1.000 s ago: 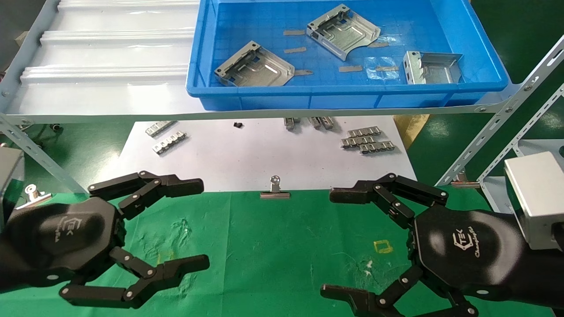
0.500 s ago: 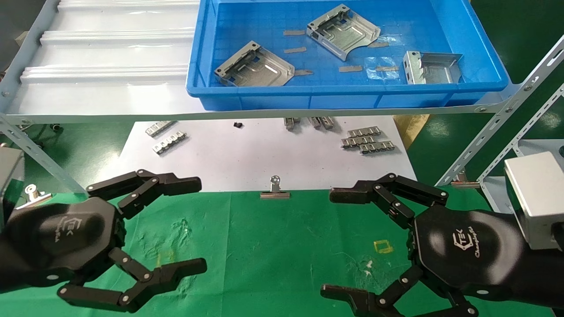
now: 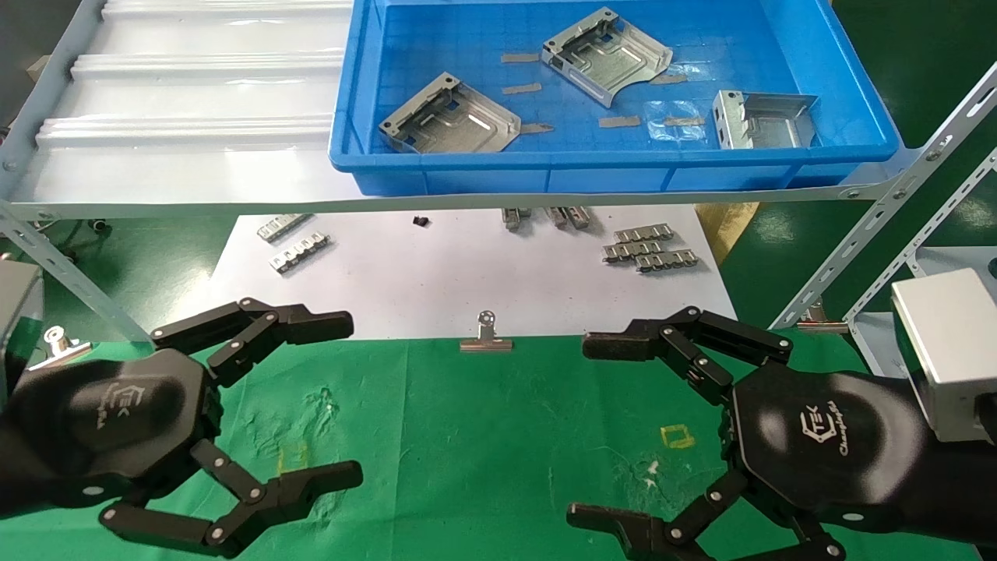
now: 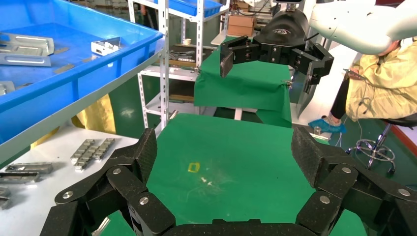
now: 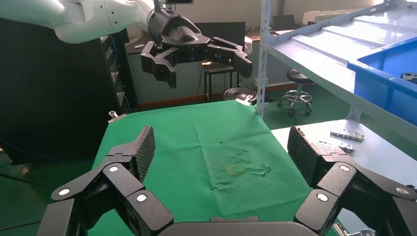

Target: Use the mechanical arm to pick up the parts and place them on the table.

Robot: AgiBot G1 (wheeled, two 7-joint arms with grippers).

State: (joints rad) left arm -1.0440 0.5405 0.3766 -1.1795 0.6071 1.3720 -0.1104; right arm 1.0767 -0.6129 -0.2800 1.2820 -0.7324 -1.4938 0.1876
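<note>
Hovering low over the table (image 3: 483,436), the left gripper (image 3: 347,405) and the right gripper (image 3: 580,432) both face inward across the green cloth with their fingers spread wide and nothing between them. That wide spread suits plates that are broad and flat, since the claws need room to straddle an edge before closing. Neither arm has reached upward yet, so I judge the pickup has not begun.

All 3 parts lie in the blue bin (image 3: 623,175) on the raised shelf (image 3: 179,187), well apart from both grippers: 1 part (image 3: 450,121) near the bin's front left, a second (image 3: 606,56) farther back in the middle, and a third (image 3: 763,119) at the right, standing partly on its bent edges. Keeping them in the bin holds the stock apart from the drop-off cloth below.

Small ribbed strips (image 3: 648,248) sit on the white sheet (image 3: 467,280) under the shelf, and a binder clip (image 3: 486,336) pins that sheet's front edge where it meets the cloth. The shelf's front lip overhangs this area, so a reach into the bin probably has to rise first.
</note>
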